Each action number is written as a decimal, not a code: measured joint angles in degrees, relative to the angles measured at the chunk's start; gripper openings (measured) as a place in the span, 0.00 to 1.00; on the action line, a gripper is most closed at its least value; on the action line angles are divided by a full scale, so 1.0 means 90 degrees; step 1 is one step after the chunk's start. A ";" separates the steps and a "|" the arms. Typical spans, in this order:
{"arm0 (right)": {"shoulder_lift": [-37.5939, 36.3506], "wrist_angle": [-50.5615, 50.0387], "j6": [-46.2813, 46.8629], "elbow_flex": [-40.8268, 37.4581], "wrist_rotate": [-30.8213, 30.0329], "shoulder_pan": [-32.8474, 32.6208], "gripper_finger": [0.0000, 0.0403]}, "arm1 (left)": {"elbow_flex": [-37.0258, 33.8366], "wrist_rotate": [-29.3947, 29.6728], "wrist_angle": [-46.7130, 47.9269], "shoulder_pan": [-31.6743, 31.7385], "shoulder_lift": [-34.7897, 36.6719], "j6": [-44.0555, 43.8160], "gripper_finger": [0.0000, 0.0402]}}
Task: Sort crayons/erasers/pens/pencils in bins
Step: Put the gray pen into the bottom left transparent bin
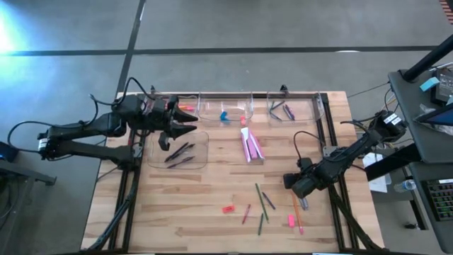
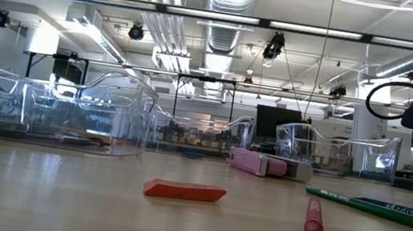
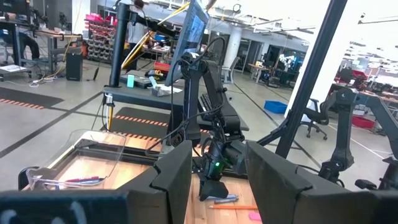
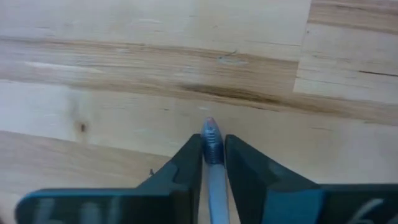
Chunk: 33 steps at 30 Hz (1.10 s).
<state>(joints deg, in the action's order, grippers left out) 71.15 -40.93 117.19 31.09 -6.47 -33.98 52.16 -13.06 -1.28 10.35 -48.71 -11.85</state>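
Pen [image 4: 212, 149], pinched between right tool [image 4: 212, 163] fingers

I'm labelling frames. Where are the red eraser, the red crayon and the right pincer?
red eraser [image 2: 184, 191]: low view, middle of its long side.
red crayon [image 2: 313, 220]: low view, mid-body.
right pincer [image 4: 213, 155]: right wrist view, between fingertips.

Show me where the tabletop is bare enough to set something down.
Bare wood lies below the pen bin, left of the red eraser. Crowded: the loose sticks beside the right hand, and the bins along the far edge.
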 joint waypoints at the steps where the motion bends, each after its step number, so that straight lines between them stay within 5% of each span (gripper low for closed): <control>1: -0.0023 -0.0006 -0.0009 0.0003 0.0010 0.0000 0.14 | 0.0000 0.0000 0.0000 0.0000 0.0000 0.0001 0.33; 8: -0.0360 -0.0247 -0.0145 0.0179 0.0266 -0.0007 0.10 | 0.0000 0.0000 -0.0001 0.0002 0.0005 0.0001 0.33; 16: -0.0729 -0.1756 -0.0230 0.1112 -0.0166 0.0000 0.10 | -0.0002 0.0000 -0.0003 0.0002 -0.0050 0.0002 0.33; 20: -0.0917 -0.1696 -0.0267 0.1637 -0.1525 0.0012 0.10 | -0.0002 -0.0011 -0.0007 0.0002 -0.0234 0.0002 0.33; 27: -0.1021 -0.0719 -0.1026 0.2442 -0.4993 0.0139 0.10 | -0.0006 -0.0342 -0.0195 0.0002 -0.0897 -0.0839 0.34; 33: -0.1017 0.1304 -0.3665 0.2817 -0.5668 0.0899 0.10 | -0.0007 -0.1148 -0.0829 -0.0062 -0.1618 -0.1484 0.44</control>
<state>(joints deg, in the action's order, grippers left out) 62.00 -29.19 84.20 56.44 -57.49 -25.88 52.10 -23.39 -8.74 9.79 -63.27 -25.21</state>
